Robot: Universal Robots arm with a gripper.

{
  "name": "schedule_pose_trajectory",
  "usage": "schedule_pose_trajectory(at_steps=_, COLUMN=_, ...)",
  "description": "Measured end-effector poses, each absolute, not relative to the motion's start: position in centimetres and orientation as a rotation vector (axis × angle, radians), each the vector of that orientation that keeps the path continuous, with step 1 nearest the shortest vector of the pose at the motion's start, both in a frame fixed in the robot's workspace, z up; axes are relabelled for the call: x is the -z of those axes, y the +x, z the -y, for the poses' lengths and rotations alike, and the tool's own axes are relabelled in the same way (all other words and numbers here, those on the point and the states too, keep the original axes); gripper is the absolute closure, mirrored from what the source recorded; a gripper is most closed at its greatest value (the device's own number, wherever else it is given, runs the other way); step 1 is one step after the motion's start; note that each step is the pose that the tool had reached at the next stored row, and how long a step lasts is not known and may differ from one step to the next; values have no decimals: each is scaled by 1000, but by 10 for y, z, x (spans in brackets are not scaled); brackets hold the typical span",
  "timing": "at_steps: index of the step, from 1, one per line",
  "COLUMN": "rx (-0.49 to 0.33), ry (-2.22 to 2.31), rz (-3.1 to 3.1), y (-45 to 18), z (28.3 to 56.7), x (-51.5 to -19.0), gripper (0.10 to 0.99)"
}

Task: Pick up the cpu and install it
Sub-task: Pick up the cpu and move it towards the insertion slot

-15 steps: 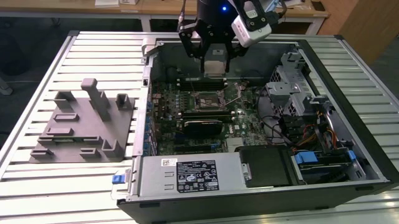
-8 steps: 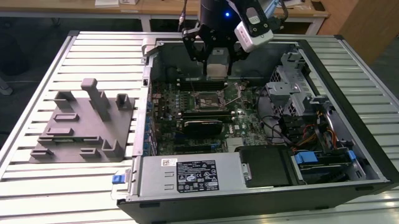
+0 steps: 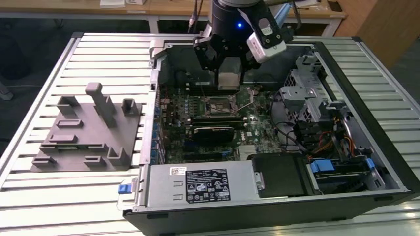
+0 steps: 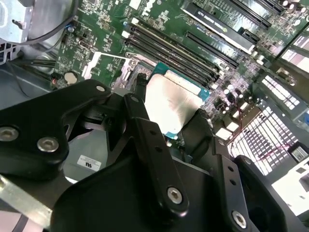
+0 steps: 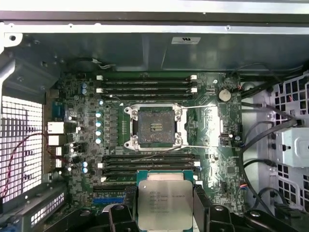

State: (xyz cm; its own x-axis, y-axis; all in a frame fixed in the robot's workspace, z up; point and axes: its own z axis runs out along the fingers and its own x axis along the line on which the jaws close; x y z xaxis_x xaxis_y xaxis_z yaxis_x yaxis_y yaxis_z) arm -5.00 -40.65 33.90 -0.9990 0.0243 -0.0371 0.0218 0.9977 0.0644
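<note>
The cpu (image 5: 165, 203), a flat silver square with a teal rim, is held between my black gripper (image 5: 165, 212) fingers above the motherboard. Both wrist views show it clamped at its edges; in the second wrist view the cpu (image 4: 171, 104) sits between the two dark fingers (image 4: 145, 130). In the exterior view my gripper (image 3: 227, 73) hangs over the far part of the open computer case with the cpu (image 3: 227, 80) in it, just beyond the open metal-framed socket (image 3: 219, 104). The socket (image 5: 154, 127) lies empty, its frame open.
The open computer case (image 3: 367, 196) lies on a slatted metal table (image 3: 98, 54). A grey plastic fixture (image 3: 88, 130) stands at the exterior view's left. Memory slots (image 5: 145, 83) flank the socket; a black heatsink block (image 3: 211, 132), power supply (image 3: 196, 184) and drive cage (image 3: 305, 98) crowd the case.
</note>
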Motion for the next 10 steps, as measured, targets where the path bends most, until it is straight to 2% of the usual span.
schedule_pose_trajectory(at_steps=10, rx=-99, ry=36, rz=-3105, y=-48, z=407, x=-326, gripper=545)
